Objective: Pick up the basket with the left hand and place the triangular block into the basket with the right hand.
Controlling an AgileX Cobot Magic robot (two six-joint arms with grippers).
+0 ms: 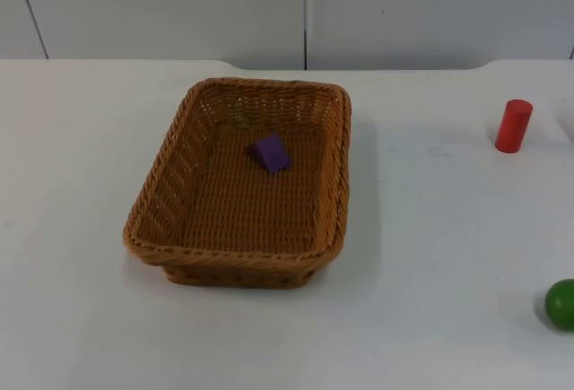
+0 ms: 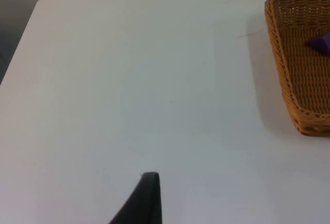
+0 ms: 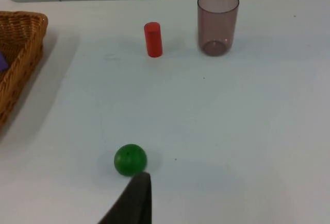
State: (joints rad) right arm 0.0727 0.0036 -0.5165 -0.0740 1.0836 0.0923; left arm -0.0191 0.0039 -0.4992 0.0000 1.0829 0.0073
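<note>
- A woven wicker basket (image 1: 238,188), rectangular with rounded corners, is seen at the centre of the top view, resting on the smooth white worktop (image 1: 430,229).
- A purple triangular block (image 1: 270,152) lies inside it, toward the far end.
- A red cylinder (image 1: 513,125) stands at the right edge; a green ball (image 1: 562,304) sits lower right.
- A translucent tumbler (image 3: 217,23) stands near the cylinder.
- Of the left tool (image 2: 139,203) and the right tool (image 3: 131,203), a single black fingertip each is seen above the worktop; their opening cannot be told.

A rectangular basket of woven tan wicker (image 1: 238,255) stands flat on the white counter (image 1: 430,247), left of centre in the top view, its long axis running up the frame. Inside it, towards the upper end, a small purple triangular block (image 1: 270,152) lies on the woven floor, clear of the walls.
</note>
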